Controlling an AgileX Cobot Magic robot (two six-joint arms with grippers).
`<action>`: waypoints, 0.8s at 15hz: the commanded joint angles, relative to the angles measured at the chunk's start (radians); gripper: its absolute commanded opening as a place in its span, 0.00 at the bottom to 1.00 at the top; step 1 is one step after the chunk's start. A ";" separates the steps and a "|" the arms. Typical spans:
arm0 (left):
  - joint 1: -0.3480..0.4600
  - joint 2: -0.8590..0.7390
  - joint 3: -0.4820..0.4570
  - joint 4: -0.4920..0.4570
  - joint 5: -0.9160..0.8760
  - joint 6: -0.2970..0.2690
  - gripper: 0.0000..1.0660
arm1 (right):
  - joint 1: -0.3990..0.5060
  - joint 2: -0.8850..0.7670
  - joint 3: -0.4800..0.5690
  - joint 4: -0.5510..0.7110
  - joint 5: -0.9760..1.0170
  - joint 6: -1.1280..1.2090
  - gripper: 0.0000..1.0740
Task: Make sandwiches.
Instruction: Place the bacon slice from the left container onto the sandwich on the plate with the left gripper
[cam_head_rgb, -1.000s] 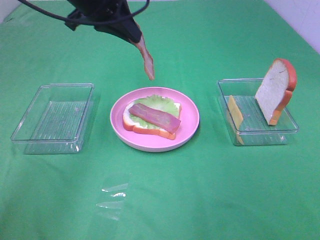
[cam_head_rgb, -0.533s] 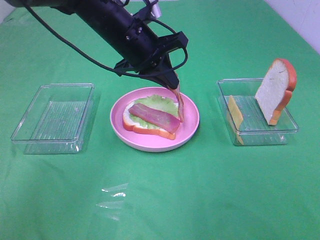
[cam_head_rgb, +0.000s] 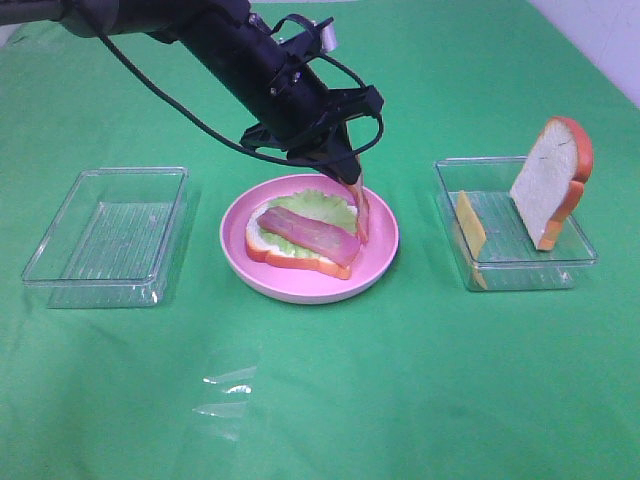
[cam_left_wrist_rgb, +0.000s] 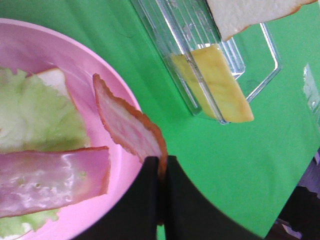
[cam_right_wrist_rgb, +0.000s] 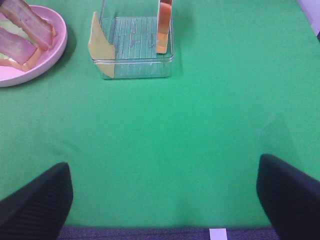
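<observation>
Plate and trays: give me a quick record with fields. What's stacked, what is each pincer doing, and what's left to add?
plate: bread slice, lettuce, one bacon strip lying flat
left pincer: shut on second bacon strip, which hangs over the plate's right side; contact unclear
right pincer: open, holding nothing, over the cloth
right tray: cheese slice leaning at its plate-side wall, top bread slice propped upright inside
not yet added: second bacon strip, cheese slice, top bread slice
</observation>
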 joint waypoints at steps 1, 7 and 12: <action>0.002 0.002 -0.004 0.140 0.029 -0.061 0.00 | 0.000 -0.023 0.003 0.000 -0.003 -0.006 0.89; 0.002 0.002 -0.004 0.381 0.091 -0.200 0.00 | 0.000 -0.023 0.003 0.000 -0.003 -0.006 0.89; 0.002 0.002 -0.004 0.385 0.087 -0.212 0.00 | 0.000 -0.023 0.003 0.000 -0.003 -0.006 0.89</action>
